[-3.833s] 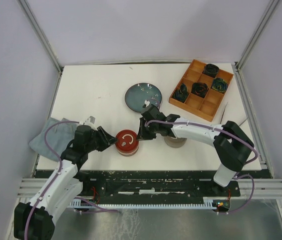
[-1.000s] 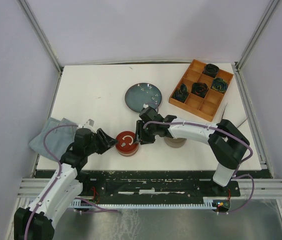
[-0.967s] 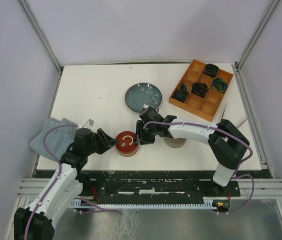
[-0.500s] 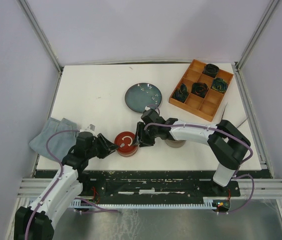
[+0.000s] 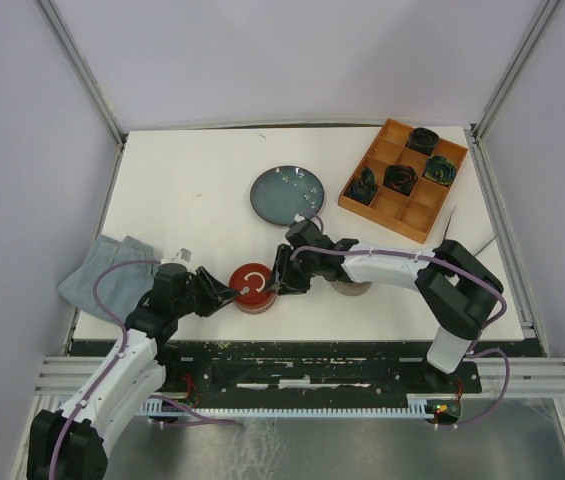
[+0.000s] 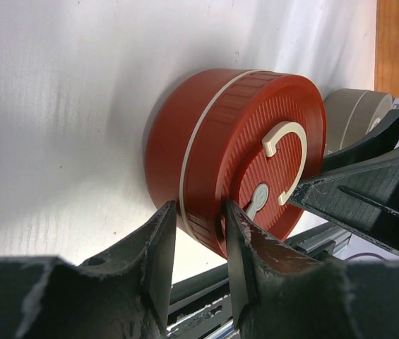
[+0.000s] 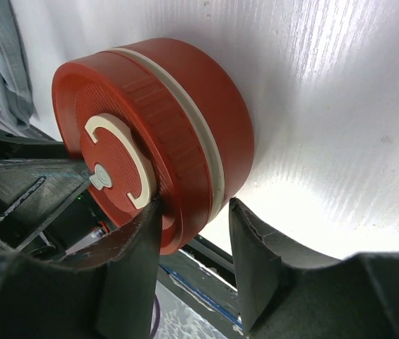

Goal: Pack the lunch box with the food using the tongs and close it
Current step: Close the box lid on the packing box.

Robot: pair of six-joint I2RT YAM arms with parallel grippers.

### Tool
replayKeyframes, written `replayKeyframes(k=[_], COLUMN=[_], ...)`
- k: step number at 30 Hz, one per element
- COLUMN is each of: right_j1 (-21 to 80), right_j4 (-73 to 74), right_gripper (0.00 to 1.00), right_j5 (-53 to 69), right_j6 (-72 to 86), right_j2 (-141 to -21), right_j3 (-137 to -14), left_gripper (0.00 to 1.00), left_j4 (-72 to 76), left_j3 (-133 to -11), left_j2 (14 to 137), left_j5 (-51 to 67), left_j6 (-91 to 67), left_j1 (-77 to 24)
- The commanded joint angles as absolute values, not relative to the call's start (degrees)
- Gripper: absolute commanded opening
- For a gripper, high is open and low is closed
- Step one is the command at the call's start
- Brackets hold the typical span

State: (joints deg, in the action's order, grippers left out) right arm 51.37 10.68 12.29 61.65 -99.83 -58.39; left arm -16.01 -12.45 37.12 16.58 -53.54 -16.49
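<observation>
Near front edge: red lunch box [image 5: 253,287], lid on.
Left claw [image 6: 198,244]: pinching the lid's rim.
Right claw [image 7: 192,240]: part open around the box's opposite side.

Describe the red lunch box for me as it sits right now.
The lunch box is a round, red, plastic-looking tub with a ribbed lid on, a white band at the seam and a white C-shaped handle on top. It stands upright near the table's front edge. The left pincer pinches its lid rim; the right pincer straddles the opposite side.
</observation>
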Motion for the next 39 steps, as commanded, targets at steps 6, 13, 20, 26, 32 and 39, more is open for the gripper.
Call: replayKeyframes(k=[6, 13, 20, 26, 32, 39], right_j1=[51.0, 50.6, 50.4, 50.3, 50.4, 50.4], right_j4=[-0.9, -15.3, -16.6, -12.8, -7.1, -3.3], right_gripper=[0.55, 0.46, 0.29, 0.24, 0.58, 0.13], right_j5=[10.2, 13.0, 12.6, 11.3, 11.5, 9.4], right_j6=[65.9, 69.3, 70.3, 68.6, 66.7, 66.1], right_j2=[-103.7, -107.0, -107.7, -106.1, -104.9, -104.3], right_j3=[-45.9, -43.0, -42.5, -43.5, -47.1, -46.9], left_gripper=[0.42, 0.41, 0.33, 0.39, 0.51, 0.50], left_j4=[-13.1, -11.6, -9.8, -9.3, -9.0, -8.0], left_j3=[-9.3, -7.1, -6.5, -7.3, -9.5, -10.3], left_j2=[37.6, 36.5, 38.4, 40.6, 41.2, 42.7], left_j5=[16.2, 16.5, 17.4, 17.6, 18.5, 19.2], left_j6=[-55.0, -55.3, -54.9, -53.7, -52.5, -52.2], left_j1=[-17.0, -17.1, -17.1, -17.2, -17.2, -17.3])
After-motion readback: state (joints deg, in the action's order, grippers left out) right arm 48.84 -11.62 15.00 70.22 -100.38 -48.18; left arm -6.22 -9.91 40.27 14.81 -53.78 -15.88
